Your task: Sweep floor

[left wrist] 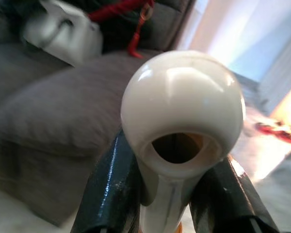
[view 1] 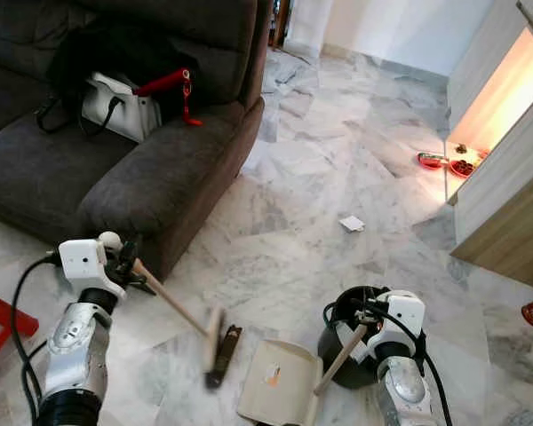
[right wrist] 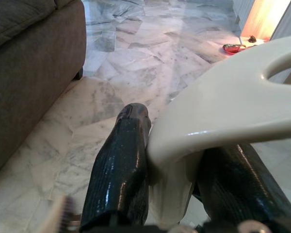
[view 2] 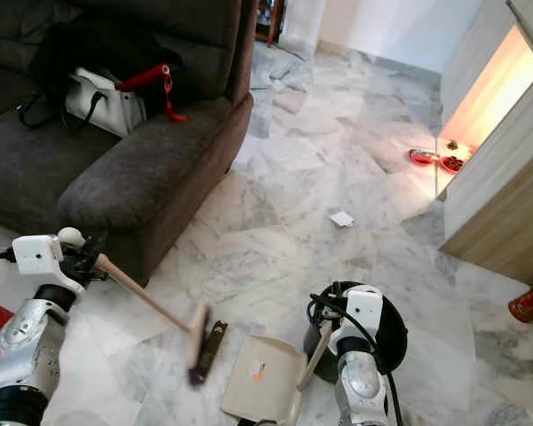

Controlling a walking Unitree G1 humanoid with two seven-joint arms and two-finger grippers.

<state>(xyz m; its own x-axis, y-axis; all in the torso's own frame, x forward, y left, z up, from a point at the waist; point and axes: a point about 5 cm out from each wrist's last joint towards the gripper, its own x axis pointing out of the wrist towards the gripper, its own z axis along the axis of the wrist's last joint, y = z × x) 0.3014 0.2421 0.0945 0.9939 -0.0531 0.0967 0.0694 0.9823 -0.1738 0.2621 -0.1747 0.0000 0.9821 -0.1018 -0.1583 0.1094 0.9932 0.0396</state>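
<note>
Both grippers are gripping tools, the left gripper clamping the brush and the right gripper the dustpan, while the scrap of paper is lying well ahead, calling for an approach.

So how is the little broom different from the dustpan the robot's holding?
The brush has a thin dark head, hard to make out through blur, on a long wooden stick; the dustpan is a wide, flat cream scoop. The left gripper holds the brush by its rounded cream end; the right gripper holds the dustpan's handle. The brush head is left of the dustpan, a gap between them. Both have wooden handles and reach down to the marble floor.
</note>
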